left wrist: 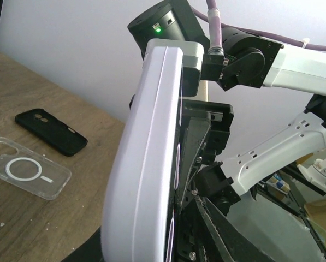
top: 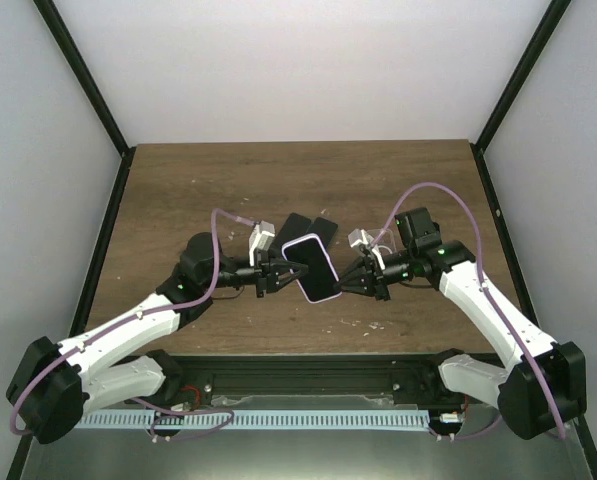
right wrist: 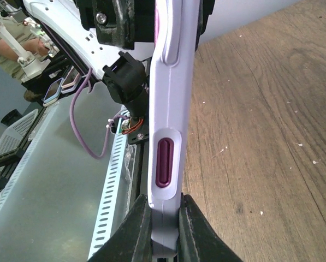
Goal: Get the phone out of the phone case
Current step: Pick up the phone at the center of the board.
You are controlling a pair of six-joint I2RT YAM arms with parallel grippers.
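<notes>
Nearest you, low in the right wrist view, the right pincer (right wrist: 164, 224) is narrow and clamped on the phone case (right wrist: 164, 109); its two dark fingers (right wrist: 132, 234) press either face of the lilac shell at its end, so that grip looks secure. From above, this pincer sits at 3 o'clock of the phone (top: 315, 268), and the left pincer (top: 281, 272) sits at 9 o'clock of it, right against the opposite edge. The case lies between the left pincer's jaws in its own wrist view; whether they have actually bitten down you cannot tell from these pictures, so treat that side as unconfirmed.

The task's thing hangs in the air between the two arms, lifted off the worktop (top: 198, 190) and tilted, dark screen upward. The phone is seated inside its lilac shell all round, as far as the views show; no corner has peeled away and no gap shows along the rim. So, by my judgement, the lift and the two-sided hold are about done; the real work is left, namely flexing the shell off one corner, easing the phone free, and setting both down apart.

Farther off, at 12 o'clock of the phone, two black phone-shaped things lie flat on the worktop, just beside each other, and a clear case lies at 2 o'clock; keep your moves away from them.
</notes>
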